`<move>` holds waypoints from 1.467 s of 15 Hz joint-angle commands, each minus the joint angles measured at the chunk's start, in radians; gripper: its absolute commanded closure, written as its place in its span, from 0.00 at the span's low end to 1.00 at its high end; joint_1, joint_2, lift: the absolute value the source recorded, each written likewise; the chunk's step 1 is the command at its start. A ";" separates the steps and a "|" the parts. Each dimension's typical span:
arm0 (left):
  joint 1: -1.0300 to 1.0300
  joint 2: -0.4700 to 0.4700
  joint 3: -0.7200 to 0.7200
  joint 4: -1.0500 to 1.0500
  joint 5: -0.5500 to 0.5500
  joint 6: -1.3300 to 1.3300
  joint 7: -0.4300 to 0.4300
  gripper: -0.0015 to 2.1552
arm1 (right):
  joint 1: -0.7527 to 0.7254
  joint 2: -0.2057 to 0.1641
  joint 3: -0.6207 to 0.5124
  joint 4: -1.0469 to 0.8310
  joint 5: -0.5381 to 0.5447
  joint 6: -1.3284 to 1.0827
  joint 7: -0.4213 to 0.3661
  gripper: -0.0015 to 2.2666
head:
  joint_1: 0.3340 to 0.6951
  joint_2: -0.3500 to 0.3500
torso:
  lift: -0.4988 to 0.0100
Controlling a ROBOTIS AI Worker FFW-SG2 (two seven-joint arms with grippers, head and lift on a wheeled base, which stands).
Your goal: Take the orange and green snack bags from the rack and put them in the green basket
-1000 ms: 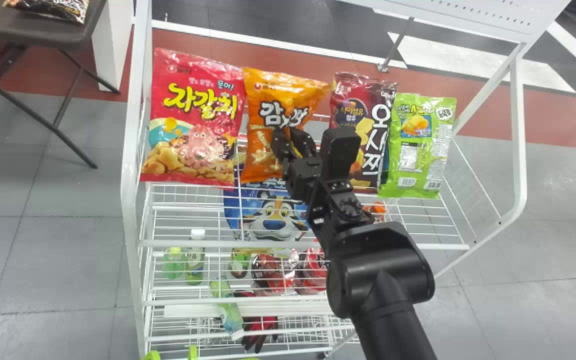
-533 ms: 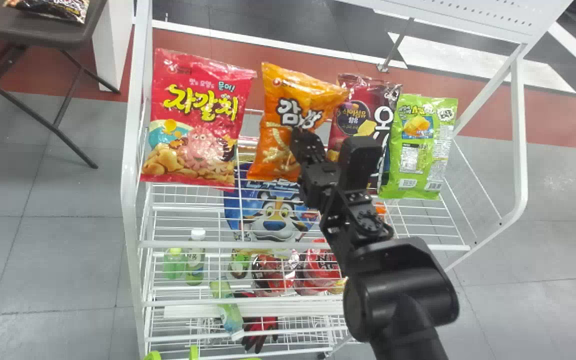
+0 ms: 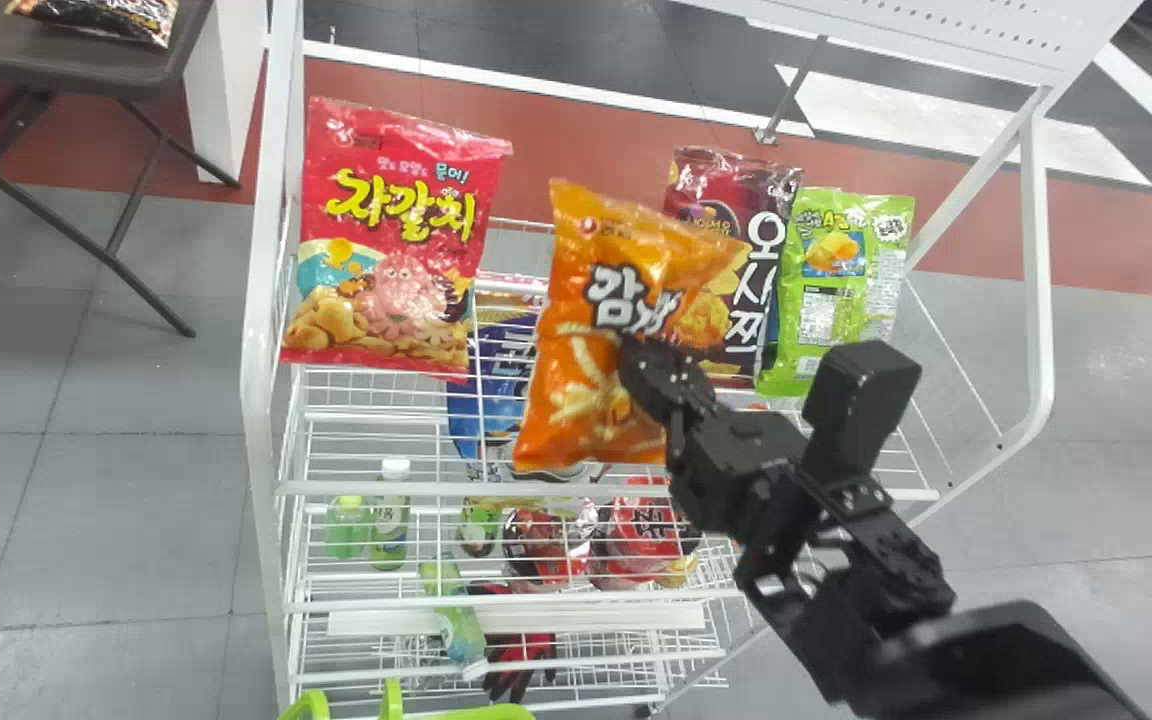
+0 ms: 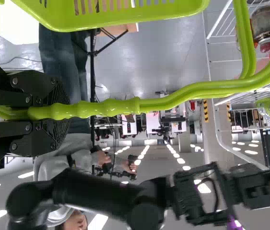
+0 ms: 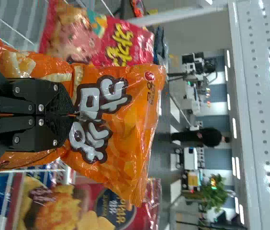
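Partly, the orange bag [image 3: 581, 365] hides the maroon bag [image 3: 748, 290].

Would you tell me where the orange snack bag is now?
The orange snack bag is central in the head view, in the right gripper, right of the pink-red bag.

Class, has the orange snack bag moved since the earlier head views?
Yes: the orange snack bag has shifted rightward and down in the head view, its lower edge now nearer the rack's upper front rail.
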 commanded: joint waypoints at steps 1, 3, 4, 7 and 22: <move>-0.001 -0.008 -0.007 0.000 0.000 -0.006 0.005 1.00 | 0.078 -0.006 -0.027 -0.081 -0.064 0.148 0.033 0.99 | 1.00 0.00 | 0.98; 0.002 -0.018 -0.007 0.001 0.000 -0.030 0.007 1.00 | 0.139 -0.006 -0.055 -0.096 -0.105 0.200 0.123 0.99 | 1.00 0.00 | 0.98; 0.006 -0.018 -0.006 0.001 0.000 -0.037 0.007 1.00 | 0.153 -0.006 -0.086 -0.093 -0.165 0.261 0.163 0.99 | 1.00 0.00 | 0.98; 0.013 -0.020 0.002 -0.003 0.000 -0.037 0.005 1.00 | 0.189 -0.005 -0.106 -0.079 -0.213 0.366 0.215 0.99 | 1.00 0.00 | 0.98; 0.041 -0.029 -0.024 -0.014 -0.015 -0.055 0.016 1.00 | 0.186 -0.043 0.190 0.169 -0.167 0.470 0.228 0.99 | 1.00 0.00 | 0.98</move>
